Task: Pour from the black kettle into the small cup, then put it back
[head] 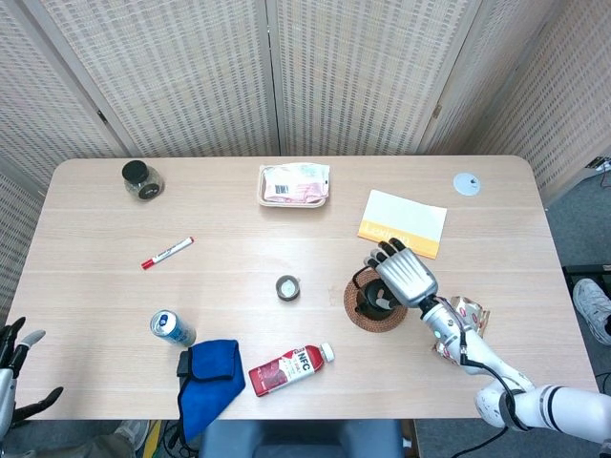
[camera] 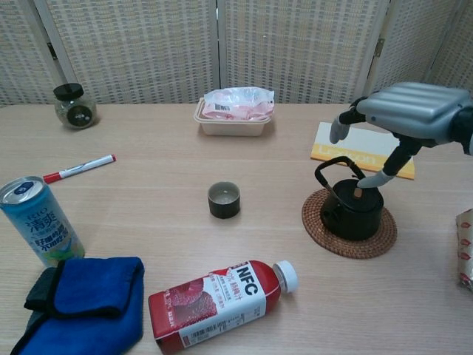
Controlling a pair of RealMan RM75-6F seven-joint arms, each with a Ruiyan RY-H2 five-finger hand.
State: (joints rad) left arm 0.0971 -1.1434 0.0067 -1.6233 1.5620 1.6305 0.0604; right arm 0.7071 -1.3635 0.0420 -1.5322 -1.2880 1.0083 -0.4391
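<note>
It looks like a staged test room rather than a home. A pale wooden worktop [head: 239, 258] stands before folding woven-cane screens [head: 363, 67]. Grey carpeted floor [head: 573, 229] shows at the right.

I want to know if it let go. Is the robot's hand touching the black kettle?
Cannot tell. In the chest view the right hand is raised above the black kettle, but one finger reaches down near its lid.

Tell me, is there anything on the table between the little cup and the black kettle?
No. Between the small cup and the black kettle both views show bare wood, then the woven coaster's rim.
</note>
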